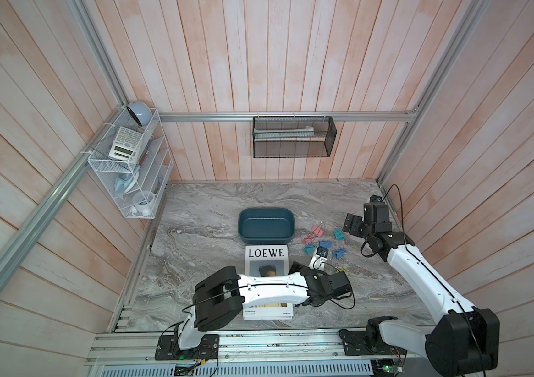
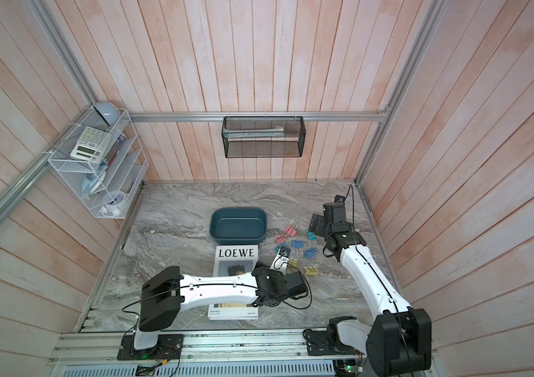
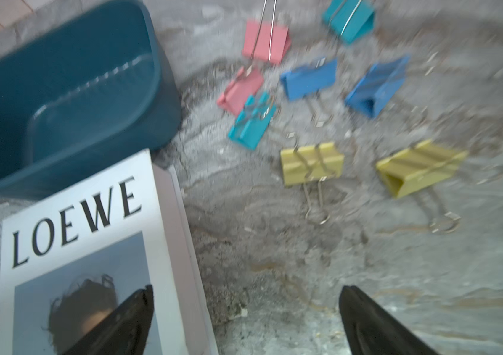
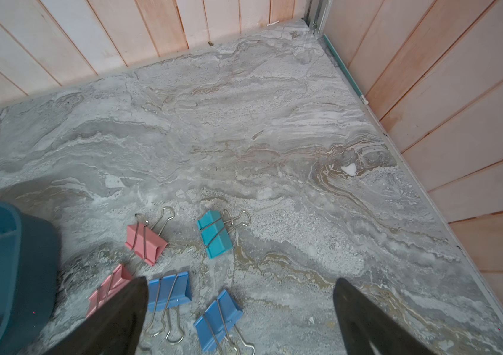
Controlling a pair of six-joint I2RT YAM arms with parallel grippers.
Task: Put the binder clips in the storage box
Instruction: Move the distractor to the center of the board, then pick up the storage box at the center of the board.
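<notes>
Holding our left jaws and right jaws wide, empty; we see eight binder clips (image 3: 308, 79) beside the storage box (image 3: 168, 101).

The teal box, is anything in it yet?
Empty: the storage box shows a bare floor, and the binder clips lie on the table beside it.

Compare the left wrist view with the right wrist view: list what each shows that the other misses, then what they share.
Left wrist only: the LOEWE magazine, both yellow binder clips, and the second teal clip beside a pink one.
Right wrist only: the wall corner at the table's far edge.
Both: the storage box, two pink clips, two blue clips, the other teal clip and the marble table. All the clips lie outside the box.
</notes>
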